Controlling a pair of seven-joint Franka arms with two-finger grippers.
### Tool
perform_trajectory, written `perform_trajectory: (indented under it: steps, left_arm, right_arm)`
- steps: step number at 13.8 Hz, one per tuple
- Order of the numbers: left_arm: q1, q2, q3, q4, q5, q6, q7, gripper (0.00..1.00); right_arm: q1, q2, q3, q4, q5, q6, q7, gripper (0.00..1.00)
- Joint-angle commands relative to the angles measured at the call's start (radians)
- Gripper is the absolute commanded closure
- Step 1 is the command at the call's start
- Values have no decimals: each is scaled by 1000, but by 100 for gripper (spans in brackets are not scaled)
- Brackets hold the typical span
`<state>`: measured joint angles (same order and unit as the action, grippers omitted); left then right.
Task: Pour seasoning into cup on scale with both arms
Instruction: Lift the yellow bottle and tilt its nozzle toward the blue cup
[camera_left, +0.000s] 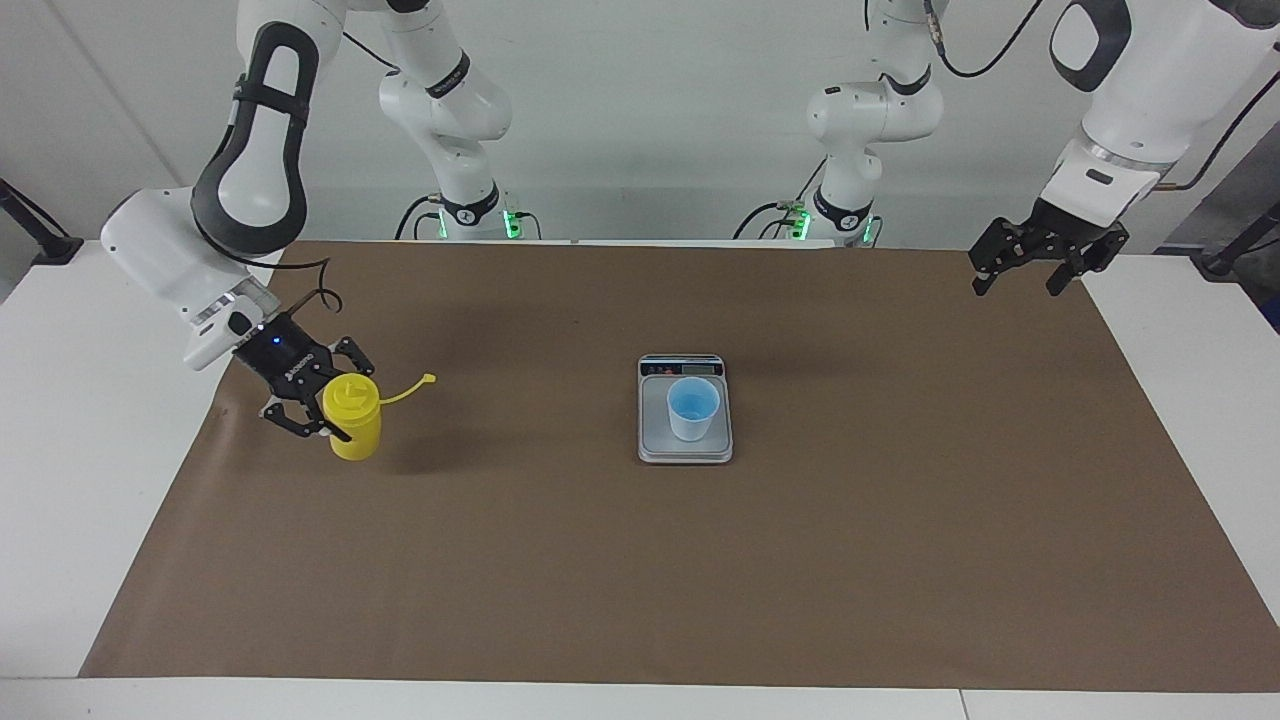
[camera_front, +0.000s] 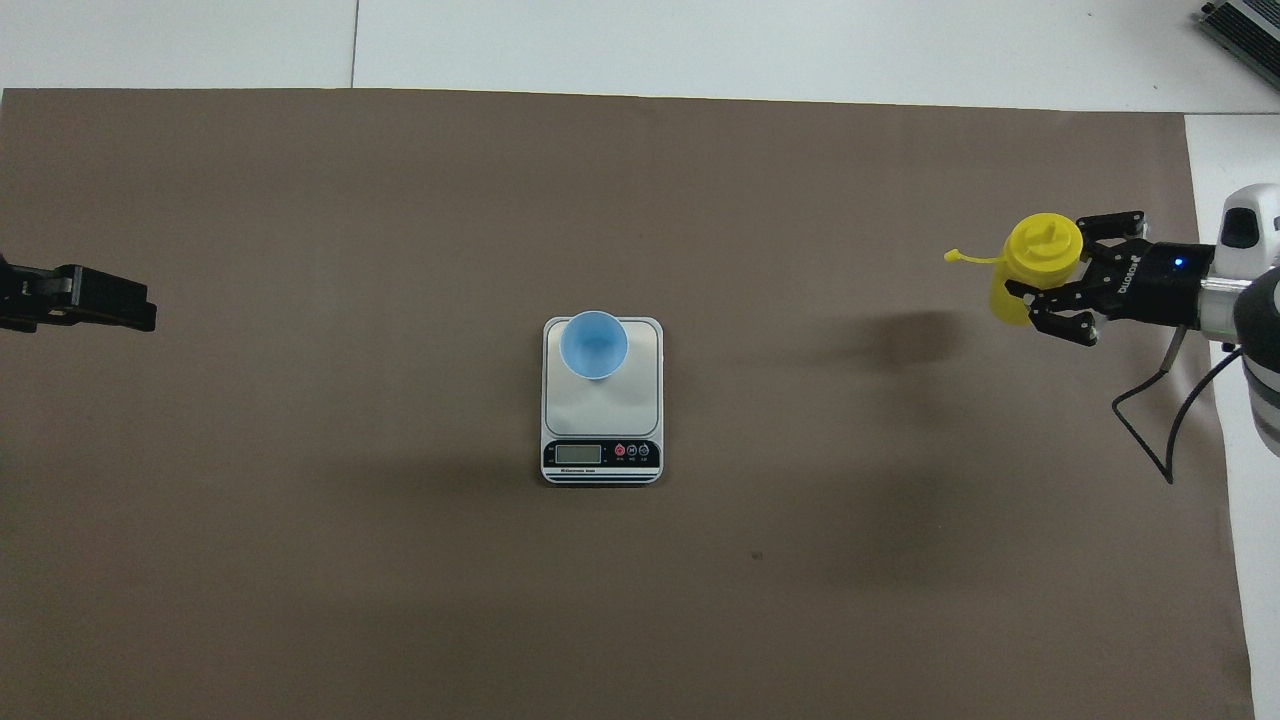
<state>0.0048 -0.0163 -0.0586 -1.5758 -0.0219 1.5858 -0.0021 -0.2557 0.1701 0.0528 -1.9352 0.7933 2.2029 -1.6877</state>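
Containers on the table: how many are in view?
2. The cup stands on the scale at mid-table. The yellow seasoning bottle is upright in the right gripper, toward the right arm's end. None looks hidden.

Matt brown paper mat (camera_left: 640, 560); glossy yellow plastic bottle (camera_left: 352, 432); brushed-metal scale (camera_left: 655, 432)
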Motion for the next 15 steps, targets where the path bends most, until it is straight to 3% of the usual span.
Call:
perform_trajectory:
  steps: [1, 4, 10, 13, 15]
  left_arm:
    - [10, 10, 0, 37, -35, -61, -34, 0]
    - [7, 3, -4, 65, -32, -106, -56, 0]
    - [7, -13, -6, 48, -29, -86, -49, 0]
    - [1, -2, -9, 36, 2, -78, -35, 0]
    - [0, -1, -9, 34, 4, -83, -30, 0]
  right_arm:
    - [15, -4, 7, 27, -119, 23, 55, 100]
    - [73, -9, 4, 44, -190, 24, 149, 100]
    - [206, -11, 7, 113, -580, 2, 584, 100]
    - [269, -7, 6, 127, -655, 3, 652, 100]
    - [326, -6, 7, 145, -777, 6, 681, 100]
